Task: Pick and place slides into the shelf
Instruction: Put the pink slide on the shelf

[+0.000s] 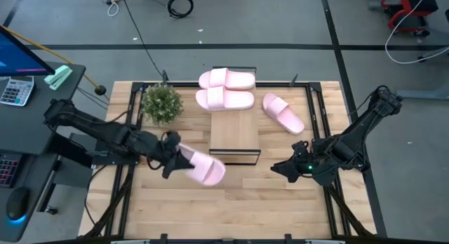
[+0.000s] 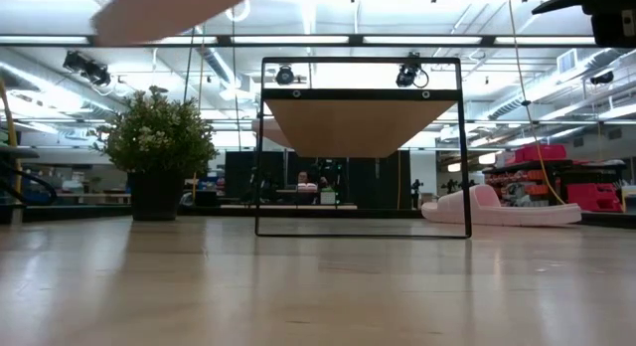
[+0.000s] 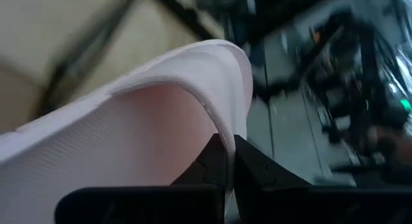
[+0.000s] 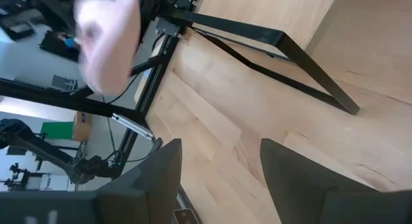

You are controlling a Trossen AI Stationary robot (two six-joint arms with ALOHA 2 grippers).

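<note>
Right now my left gripper (image 1: 184,160) is clamped on the edge of one pink slide (image 1: 205,167), held aloft just left of the shelf (image 1: 234,135). Two slides (image 1: 226,89) lie on the shelf's far end, and another (image 1: 283,113) on the table (image 1: 280,202) at its right. My right gripper (image 1: 283,168) hovers with fingers apart, near right of the shelf.

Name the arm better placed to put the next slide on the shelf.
Left. Its tool is shut on a slide just beside the shelf. The right tool hangs open and empty.
</note>
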